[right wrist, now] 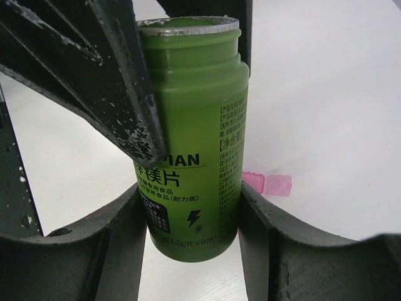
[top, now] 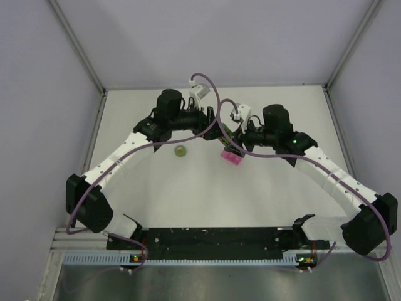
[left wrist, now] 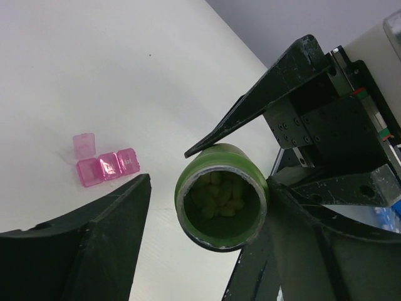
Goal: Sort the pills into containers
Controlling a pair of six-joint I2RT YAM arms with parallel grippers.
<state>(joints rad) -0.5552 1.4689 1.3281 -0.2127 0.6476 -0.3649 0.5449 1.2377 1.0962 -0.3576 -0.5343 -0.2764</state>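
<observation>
– Pale walls close in a white worktop (top: 200, 200), and both arms reach toward its middle. What are the claws doing?

– The right claw (right wrist: 191, 210) is clenched on the green bottle (right wrist: 194, 113), low on the body across the printed label. The left claw (left wrist: 210, 188) is released. Its jaws stand wide on either side of the uncapped mouth, and one finger lies close across the neck. I can't tell whether that finger touches.

– How will the bottle handle?

– It looks like rigid plastic with a smooth wall, so it is probably slick. Only partly filled, it should be light. The mid-body hold looks right to me, since anything nearer the rim would crowd the opening. With no cap on, a steep tilt could dump a whole heap at once.

– And the containers?

– The pink pill box (left wrist: 103, 168) sits on the worktop near the bottle, apart from both claws. It is a short row of joined compartments, and the end lid is flipped open. It looks thin and light, and I'd expect it to skate if nudged.

– And the pills?

– The pills (left wrist: 219, 194) are pale, oblong and piled inside the bottle. I see none in the box. They look small, hard and smooth, so they will likely roll and bounce. Shaking them out gently seems safer than pinching them.
</observation>
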